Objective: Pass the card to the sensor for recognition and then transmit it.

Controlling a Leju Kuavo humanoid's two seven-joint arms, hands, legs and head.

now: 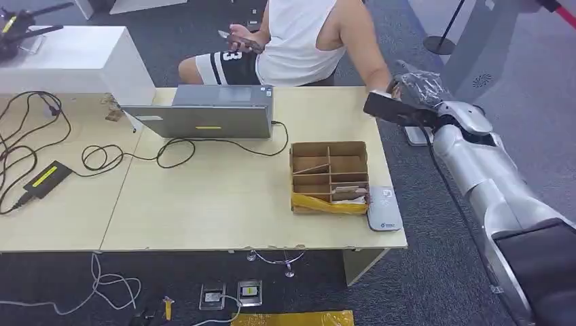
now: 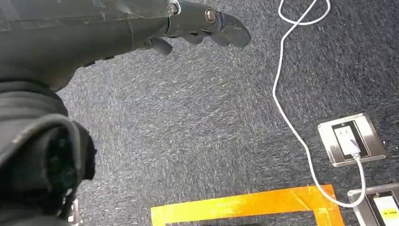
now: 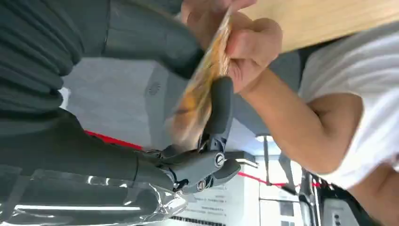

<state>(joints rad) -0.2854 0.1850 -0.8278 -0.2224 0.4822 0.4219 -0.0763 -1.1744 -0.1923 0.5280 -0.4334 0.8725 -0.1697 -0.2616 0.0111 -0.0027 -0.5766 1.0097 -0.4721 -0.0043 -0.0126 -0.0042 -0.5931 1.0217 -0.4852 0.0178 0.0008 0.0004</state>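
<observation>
Card [image 3: 200,101], yellow-orange and blurred in the right wrist view, pinched between the thick thumb and a dark finger [image 3: 220,106] of the right hand [image 3: 188,155]. Also touched at its far end by a person's hand [image 3: 244,47], whose fingers close around the card's edge. Largely hidden in the head view, beyond the far right corner of the table [image 1: 224,197], held out past the table edge by the right hand [image 1: 421,92], with the person's hand [image 1: 397,85] meeting it there. Silver right arm [image 1: 489,176] stretched forward along the table's right side.

Left hand [image 2: 202,26] hanging over dark carpet, holding nothing, fingers loosely extended and apart. Below it a white cable [image 2: 291,117] running to a floor socket [image 2: 350,139], and yellow tape [image 2: 244,207] on the carpet.

On the table, a cardboard divider box [image 1: 329,176] with yellow tape along its near edge, and just beside its near right corner a flat grey sensor pad [image 1: 384,210]. Further left, a grey laptop-like device [image 1: 207,112], black cables [image 1: 102,153] and a black power brick [image 1: 46,178]. Behind the table, a seated person in a white top [image 1: 299,41], holding a phone [image 1: 234,37] in the other hand.
</observation>
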